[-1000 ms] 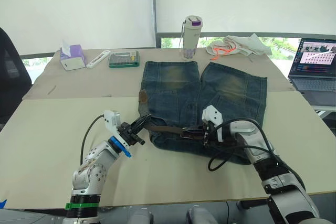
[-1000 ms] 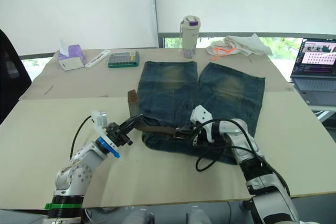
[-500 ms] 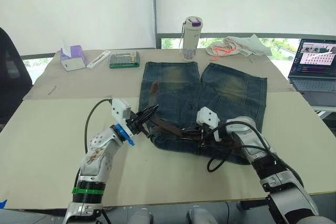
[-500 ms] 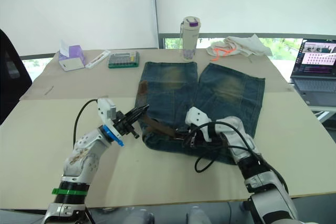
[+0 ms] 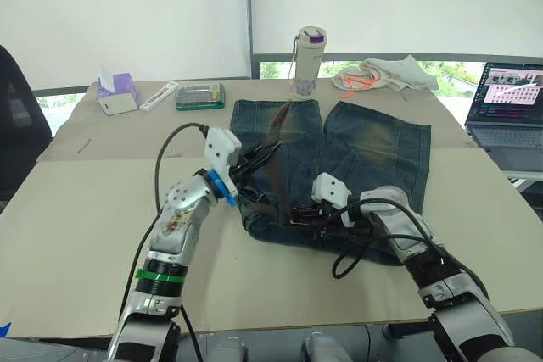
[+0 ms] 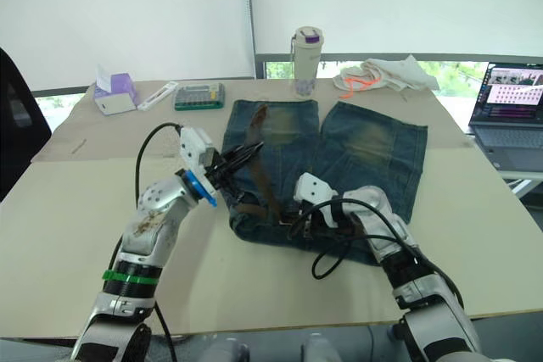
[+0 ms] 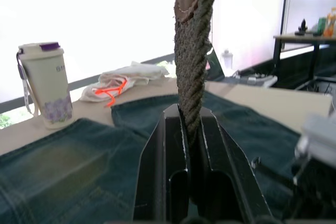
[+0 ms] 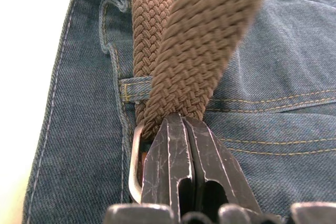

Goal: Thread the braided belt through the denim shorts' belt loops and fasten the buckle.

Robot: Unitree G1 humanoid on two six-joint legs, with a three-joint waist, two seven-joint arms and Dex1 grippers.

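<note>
The denim shorts [image 5: 327, 171] lie flat at the centre of the table [image 5: 76, 209], waistband toward the lower edge of the frame and legs reaching toward the upper centre. The braided belt [image 5: 270, 146] runs along the waistband and then rises from the buckle, near the middle of it, up over the left leg of the shorts.

The left gripper [image 5: 254, 161], at centre left of the frame, has its fingers [image 7: 173, 166] closed tight on the belt's free end; in the left wrist view the braided strap stands up from between them. The right gripper [image 5: 307, 216], at lower centre on the waistband, has its fingers [image 8: 184, 161] pressed together at the strap, just beside the buckle [image 8: 135, 163], whose silver frame edge shows next to a belt loop [image 8: 134, 88] with the belt passing under it.

Along the top of the frame stand a tissue box [image 5: 116, 92], a green case [image 5: 200, 95], a tumbler with a purple lid [image 5: 309, 60], and a crumpled white cloth [image 5: 386, 74]. A laptop [image 5: 507, 108] sits open at the upper right edge.
</note>
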